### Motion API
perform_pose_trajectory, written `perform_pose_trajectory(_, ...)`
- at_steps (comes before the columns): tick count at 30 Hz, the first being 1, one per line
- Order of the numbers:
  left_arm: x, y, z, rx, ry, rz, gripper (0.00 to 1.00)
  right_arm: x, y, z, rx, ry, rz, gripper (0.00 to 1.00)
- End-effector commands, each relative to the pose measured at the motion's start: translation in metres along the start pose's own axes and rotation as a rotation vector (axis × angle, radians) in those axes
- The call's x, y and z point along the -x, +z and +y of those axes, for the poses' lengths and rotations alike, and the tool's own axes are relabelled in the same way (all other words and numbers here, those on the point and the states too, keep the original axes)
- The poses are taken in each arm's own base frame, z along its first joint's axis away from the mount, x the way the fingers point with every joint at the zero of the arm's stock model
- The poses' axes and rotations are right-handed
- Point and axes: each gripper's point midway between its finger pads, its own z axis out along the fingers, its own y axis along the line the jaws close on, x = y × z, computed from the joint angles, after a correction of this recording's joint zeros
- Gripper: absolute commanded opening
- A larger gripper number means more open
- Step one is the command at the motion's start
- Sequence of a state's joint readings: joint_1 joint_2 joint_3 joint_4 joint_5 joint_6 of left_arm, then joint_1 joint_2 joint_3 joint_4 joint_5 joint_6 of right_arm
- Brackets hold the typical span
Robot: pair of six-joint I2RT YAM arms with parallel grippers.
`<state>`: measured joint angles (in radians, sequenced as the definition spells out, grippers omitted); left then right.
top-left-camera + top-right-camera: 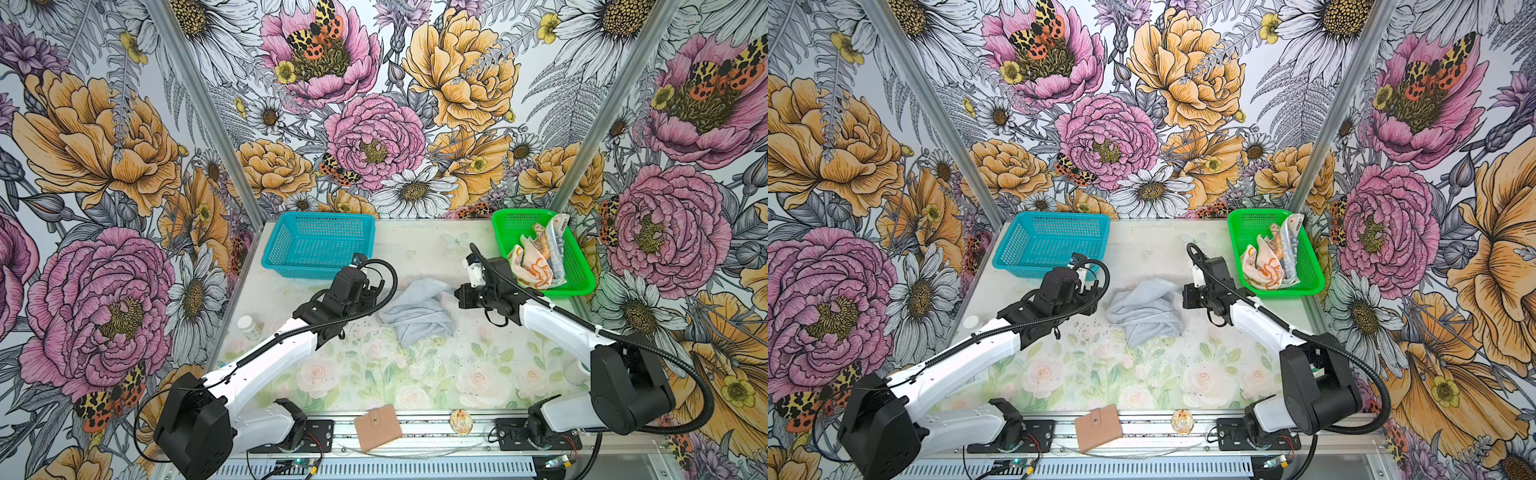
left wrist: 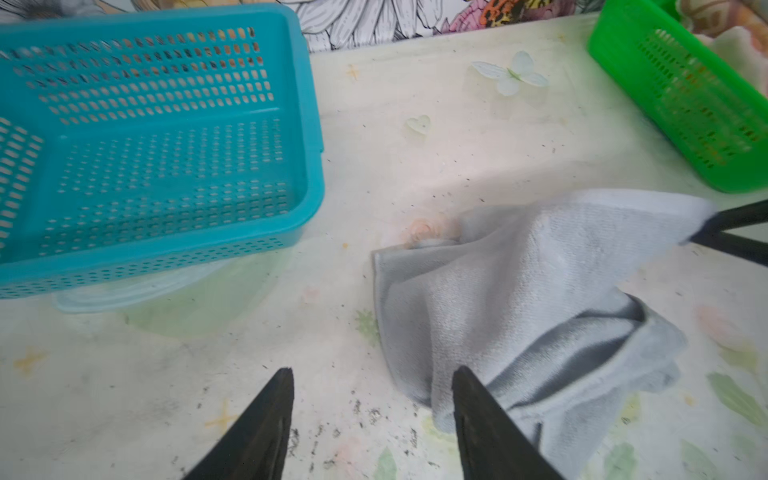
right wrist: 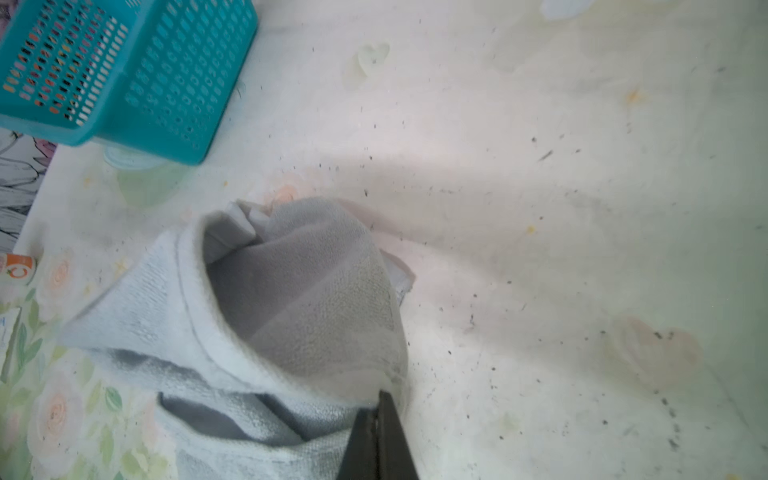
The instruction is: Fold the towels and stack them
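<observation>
The grey towel (image 1: 417, 313) is lying crumpled on the worktop (image 1: 415, 249), near the green basket (image 1: 575, 289), on the side of it that faces the teal basket (image 1: 282, 245). One corner of the towel is being lifted off the surface on the side facing the green basket, while the rest is sagging in loose folds.

The right tool (image 3: 384, 401) is pinching that raised corner: its jaws are closed tight on the hem, and the left wrist view is showing the cloth stretched up to it. The other two towels are sitting bunched inside the green basket, the flowered towel (image 1: 530, 266) toward its front and the lettered towel (image 1: 555, 245) behind it, leaning on the far wall.

The left tool (image 2: 372, 374) is hovering low at the towel's far edge from the green basket. Its jaws are standing apart with nothing between them. One finger (image 2: 478, 415) is overlapping the towel's edge in the left wrist view; whether it is touching, I cannot tell.

The teal basket is standing well apart from the green basket, along the same back edge. A tan wallet (image 1: 377, 427) is lying far from the green basket, at the front rail.
</observation>
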<state>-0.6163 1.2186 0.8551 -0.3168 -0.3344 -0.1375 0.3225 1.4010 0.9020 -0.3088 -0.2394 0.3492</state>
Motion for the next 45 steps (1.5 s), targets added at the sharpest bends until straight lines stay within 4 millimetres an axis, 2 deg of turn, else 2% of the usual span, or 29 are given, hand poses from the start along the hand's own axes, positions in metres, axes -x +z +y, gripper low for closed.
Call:
perform_pose_trajectory(1,0.036,0.009,0.037,0.229,0.087,-0.12,0.63,0.023,-0.037,-0.003,-0.088,0.046,-0.048,0.0)
perform_pose_trajectory(3,0.045,0.024,0.047,0.28,0.117,-0.132,0.64,0.036,-0.055,-0.001,-0.106,0.072,-0.091,0.0)
perform_pose_trajectory(6,0.052,0.049,0.055,0.325,0.166,-0.122,0.66,0.046,-0.073,-0.001,-0.133,0.102,-0.119,0.0)
perform_pose_trajectory(9,0.049,0.065,0.06,0.37,0.234,-0.085,0.67,0.047,-0.077,-0.001,-0.144,0.118,-0.117,0.0)
perform_pose_trajectory(13,0.051,0.06,0.063,0.39,0.25,-0.091,0.68,0.05,-0.086,-0.005,-0.178,0.13,-0.123,0.0)
perform_pose_trajectory(17,0.056,0.057,0.066,0.408,0.248,-0.111,0.69,0.064,-0.099,-0.003,-0.198,0.121,-0.147,0.0)
perform_pose_trajectory(20,0.051,0.062,0.066,0.403,0.25,-0.104,0.69,0.079,-0.107,0.004,-0.195,0.119,-0.157,0.0)
perform_pose_trajectory(25,0.049,0.065,0.065,0.393,0.24,-0.112,0.7,0.114,-0.127,0.026,-0.15,0.105,-0.197,0.0)
perform_pose_trajectory(27,0.048,0.067,0.064,0.386,0.235,-0.11,0.7,0.119,-0.129,0.03,-0.142,0.11,-0.202,0.0)
perform_pose_trajectory(35,0.041,0.075,0.058,0.35,0.224,-0.099,0.71,0.119,-0.132,0.042,-0.098,0.106,-0.194,0.0)
perform_pose_trajectory(41,0.037,0.072,0.037,0.091,0.09,-0.134,0.71,0.109,-0.133,0.045,-0.078,0.061,-0.173,0.0)
perform_pose_trajectory(44,0.036,0.069,0.027,0.015,0.093,-0.123,0.72,0.096,-0.124,0.036,-0.103,0.041,-0.141,0.0)
perform_pose_trajectory(45,0.034,0.068,0.017,-0.034,0.1,-0.116,0.72,0.09,-0.119,0.034,-0.107,0.036,-0.121,0.0)
